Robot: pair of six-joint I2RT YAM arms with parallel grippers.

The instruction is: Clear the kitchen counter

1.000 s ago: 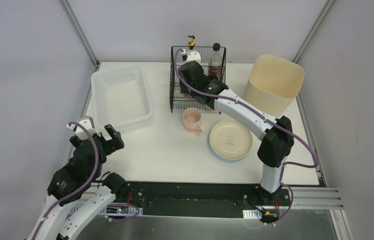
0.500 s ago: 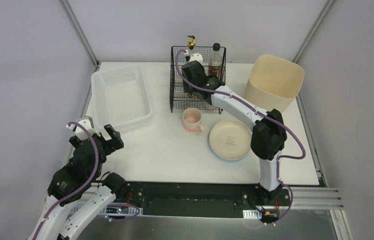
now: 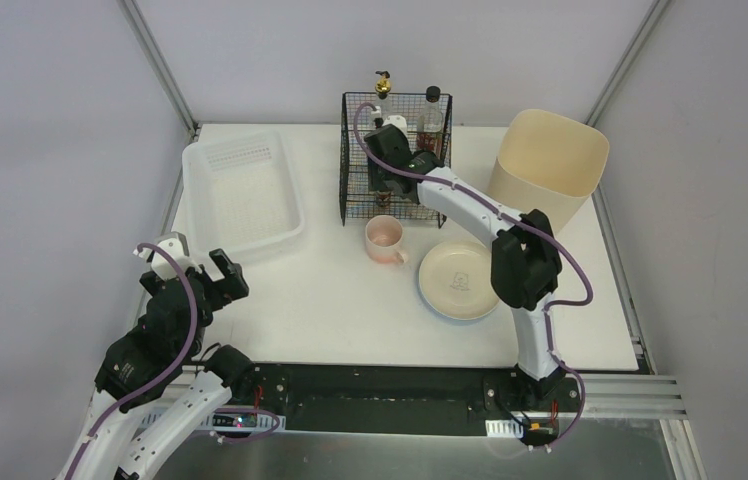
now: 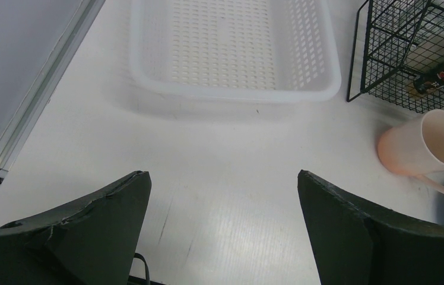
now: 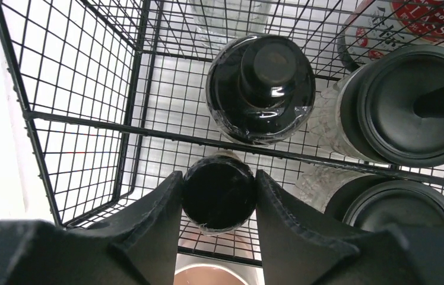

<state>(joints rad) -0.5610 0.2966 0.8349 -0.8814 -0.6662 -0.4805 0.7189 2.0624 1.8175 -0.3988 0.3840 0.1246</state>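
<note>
The white kitchen counter [image 3: 330, 300] carries a pink mug [image 3: 384, 240] and a cream plate [image 3: 461, 279] near its middle. My right gripper [image 5: 219, 199] is inside the black wire rack [image 3: 350, 205], shut on the black cap of a small bottle [image 5: 219, 202] that it holds upright at the rack's near side. Other black-capped bottles [image 5: 261, 83] and jars [image 5: 412, 104] stand in the rack. My left gripper [image 4: 222, 225] is open and empty, low over the counter's near left. The mug [image 4: 430, 148] also shows in the left wrist view.
A translucent white plastic tray [image 3: 240, 195] lies at the back left. A tall cream bin [image 3: 547, 170] stands at the back right. Bottles [image 3: 431, 115] rise above the rack's rear edge. The rack's wires [image 5: 148, 133] surround my right fingers.
My right arm has drawn in toward the rack, its elbow shifting left, and the gripper sits a little nearer the front of the rack. The left arm has not moved.
</note>
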